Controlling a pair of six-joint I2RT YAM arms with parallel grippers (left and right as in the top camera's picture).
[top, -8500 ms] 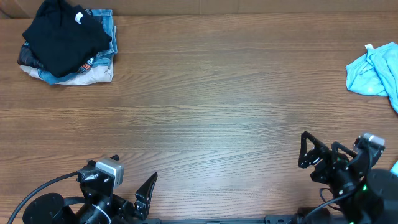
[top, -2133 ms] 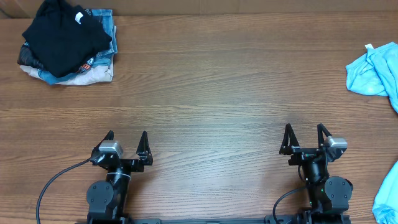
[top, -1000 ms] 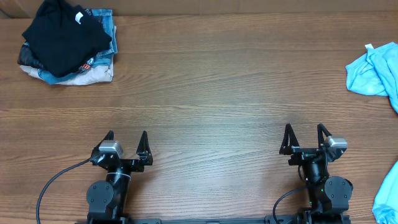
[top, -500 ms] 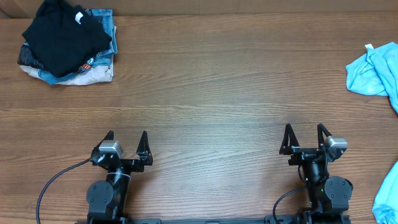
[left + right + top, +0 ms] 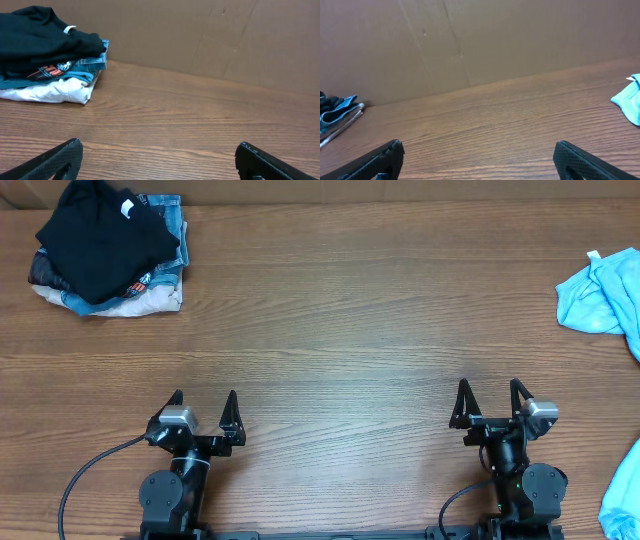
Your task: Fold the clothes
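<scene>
The clothes, a plain black T-shirt (image 5: 100, 240) with a small white tag, lie folded on top of a pile at the table's far left corner; the left wrist view shows the shirt (image 5: 40, 37) at upper left. My left gripper (image 5: 204, 402) stands open near the front edge, far from the pile, nothing between its fingers (image 5: 60, 157). My right gripper (image 5: 490, 392) is likewise open and empty at the front right, with only bare wood between its fingertips (image 5: 582, 157).
Under the black shirt lie a printed black shirt, jeans (image 5: 172, 225) and a white garment (image 5: 140, 302). A light blue cloth (image 5: 605, 295) sits at the right edge, another blue piece (image 5: 625, 490) at the lower right. A cardboard wall (image 5: 200, 35) backs the wooden table (image 5: 340, 330).
Over the last second nothing has moved. In the earliest frame both arms sat higher and turned aside; they now stand upright with jaws pointing across the table.
</scene>
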